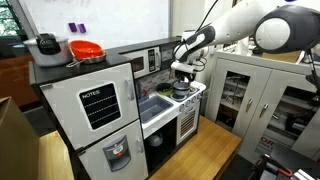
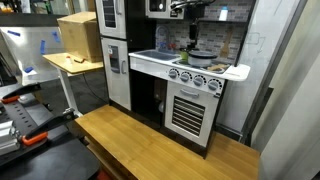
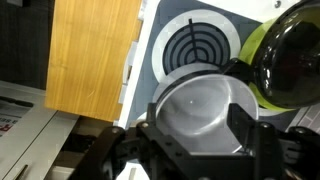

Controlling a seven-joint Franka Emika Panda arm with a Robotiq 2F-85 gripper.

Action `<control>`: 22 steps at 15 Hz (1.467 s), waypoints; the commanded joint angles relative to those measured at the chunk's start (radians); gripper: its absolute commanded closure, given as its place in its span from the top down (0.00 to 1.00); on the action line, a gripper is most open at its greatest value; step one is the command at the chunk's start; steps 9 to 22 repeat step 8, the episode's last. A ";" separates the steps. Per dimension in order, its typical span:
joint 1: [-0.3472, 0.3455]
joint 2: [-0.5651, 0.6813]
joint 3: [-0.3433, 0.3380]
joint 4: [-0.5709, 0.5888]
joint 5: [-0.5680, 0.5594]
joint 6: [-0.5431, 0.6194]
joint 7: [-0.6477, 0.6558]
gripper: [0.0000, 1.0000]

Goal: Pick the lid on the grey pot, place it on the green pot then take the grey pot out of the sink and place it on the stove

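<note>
Filling the middle of both exterior views, a white toy kitchen (image 1: pixel 100 110) (image 2: pixel 190 100) stands with a fridge on one side and an oven on the other side. A white robot arm (image 1: pixel 250 25) reaches over it from the right in an exterior view and bends down toward the stove (image 2: pixel 205 68). A long wooden table (image 2: pixel 150 145) lies near the camera, in front of the kitchen. The sink (image 1: pixel 155 105) is beside the stove, between it and the fridge. In the wrist view a round burner (image 3: pixel 200 45) with dark rings shows on the dark grey stove top. The green pot (image 3: pixel 250 50) sits to the right of this burner, and the dark glass lid (image 3: pixel 295 55) rests on top of it. The grey pot (image 3: pixel 205 105) is out of the sink and over the stove top, on the near side of the burner and just beside the green pot. The gripper (image 3: pixel 200 125) is directly above the grey pot, with its dark fingers (image 3: pixel 245 125) spread wide, one outside the pot's rim and the other over its inside. Whether they press on its wall, or whether the pot rests on the stove, I cannot tell.
</note>
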 commanded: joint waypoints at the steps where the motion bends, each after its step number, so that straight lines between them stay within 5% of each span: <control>1: 0.007 -0.079 -0.006 -0.096 0.004 0.007 0.026 1.00; 8: 0.015 -0.230 -0.016 -0.273 -0.001 0.028 0.046 1.00; 22: 0.015 -0.230 -0.016 -0.273 -0.001 0.028 0.046 1.00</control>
